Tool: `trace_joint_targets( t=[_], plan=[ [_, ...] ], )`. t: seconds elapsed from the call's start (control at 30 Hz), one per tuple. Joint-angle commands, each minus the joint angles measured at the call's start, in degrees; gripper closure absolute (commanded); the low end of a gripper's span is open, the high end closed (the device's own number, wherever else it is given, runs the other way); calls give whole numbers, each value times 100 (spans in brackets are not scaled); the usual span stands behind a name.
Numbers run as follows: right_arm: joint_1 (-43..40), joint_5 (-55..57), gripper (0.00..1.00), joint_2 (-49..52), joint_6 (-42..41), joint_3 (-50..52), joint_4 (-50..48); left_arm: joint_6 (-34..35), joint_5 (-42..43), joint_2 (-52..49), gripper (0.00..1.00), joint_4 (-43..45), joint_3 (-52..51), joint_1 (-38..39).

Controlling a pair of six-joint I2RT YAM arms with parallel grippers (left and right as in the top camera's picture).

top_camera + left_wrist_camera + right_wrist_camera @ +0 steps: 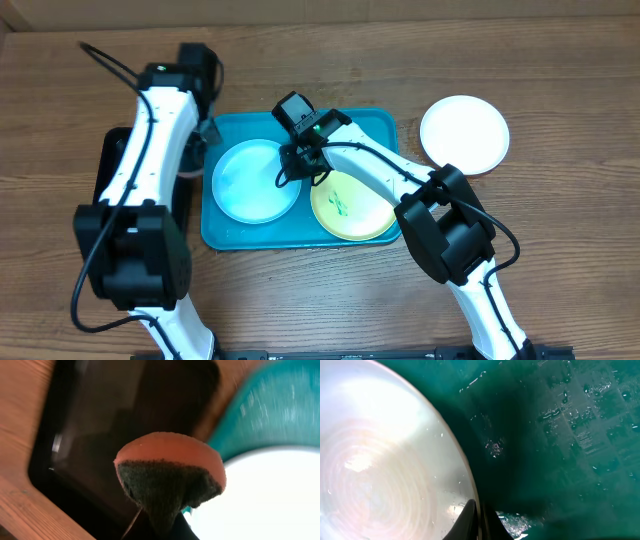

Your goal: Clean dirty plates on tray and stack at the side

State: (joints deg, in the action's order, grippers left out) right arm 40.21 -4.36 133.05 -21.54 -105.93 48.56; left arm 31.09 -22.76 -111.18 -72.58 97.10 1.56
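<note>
The tray (385,125) lies in the middle of the surface (570,250), with two of the plates on it. The pale blue plate (250,185) fills its 9 o'clock half, and the yellow-green plate (352,208), marked with teal smears at its centre, sits toward 4 o'clock. The white plate (464,135) lies off the tray at about 2 o'clock, apparently at the stacking spot, so it is probably the one already finished. The left fingers (172,530) are clamped on an orange sponge (170,470) with its dark scouring face turned up. They are held off the tray's 10 o'clock corner, above the black tray (108,170), probably keeping the sponge ready near the blue plate. The right fingers (481,525) are pressed narrow. Their tips are at the blue plate's 3 o'clock rim, between the two plates. The right wrist view does not show whether they pinch that rim or only rest against it. From there they could steady the plate for scrubbing or lift it toward the white one.
</note>
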Motion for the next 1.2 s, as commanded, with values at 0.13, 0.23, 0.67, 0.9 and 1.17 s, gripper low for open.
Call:
trace_joint_targets(
  t=[0.13,0.23,0.67,0.9,1.17],
  plan=[
    [208,964,96,-201,678,-866,531,197,1069,205,96,208,151,-1014],
    [487,2260,96,-472,719,-1261,684,-302,2105,179,96,389,52,-1497],
    [1886,7368,96,-990,3595,-1567,59,-732,2667,177,96,693,-592,-2774],
    [2092,7814,96,-990,4671,-1567,52,-732,2691,177,96,715,-671,-2874],
    [2098,8043,96,-990,4706,-1567,55,-732,2691,177,96,732,-671,-2855]
  ],
)
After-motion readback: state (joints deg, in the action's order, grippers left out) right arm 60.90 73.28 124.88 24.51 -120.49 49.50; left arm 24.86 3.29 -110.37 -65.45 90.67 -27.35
